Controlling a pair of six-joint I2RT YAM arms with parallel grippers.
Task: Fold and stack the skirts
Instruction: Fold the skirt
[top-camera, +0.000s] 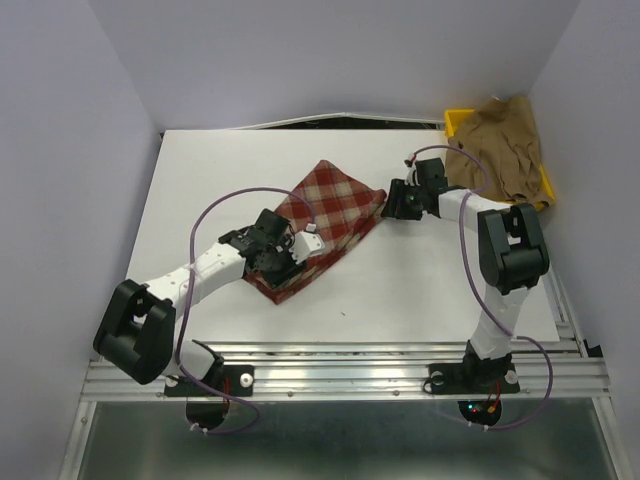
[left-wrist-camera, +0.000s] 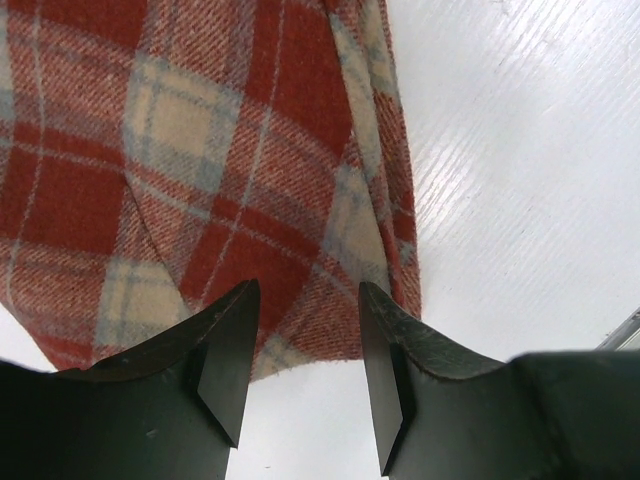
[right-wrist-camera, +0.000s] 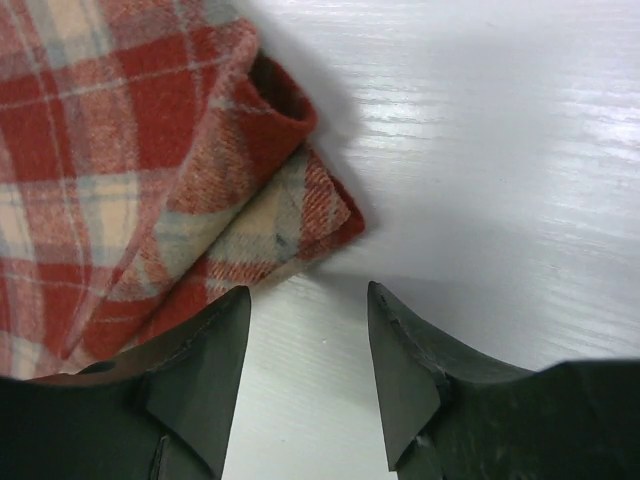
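Note:
The red-and-cream plaid skirt (top-camera: 325, 225) lies folded in the middle of the white table (top-camera: 200, 180). My left gripper (top-camera: 290, 252) hovers at its near-left end, open and holding nothing; in the left wrist view the plaid skirt (left-wrist-camera: 200, 170) fills the area just past the fingertips (left-wrist-camera: 305, 300). At the skirt's right corner my right gripper (top-camera: 392, 203) is open too, with only bare table between its fingers (right-wrist-camera: 308, 300); the folded plaid corner (right-wrist-camera: 290, 200) lies just ahead. The tan-brown skirt (top-camera: 505, 140) is bunched over the yellow tray (top-camera: 458, 122) at the back right.
Purple walls close in the table on the left, back and right. A metal rail (top-camera: 340, 365) runs along the near edge with both arm bases on it. The left arm's purple cable (top-camera: 215, 210) loops above the table.

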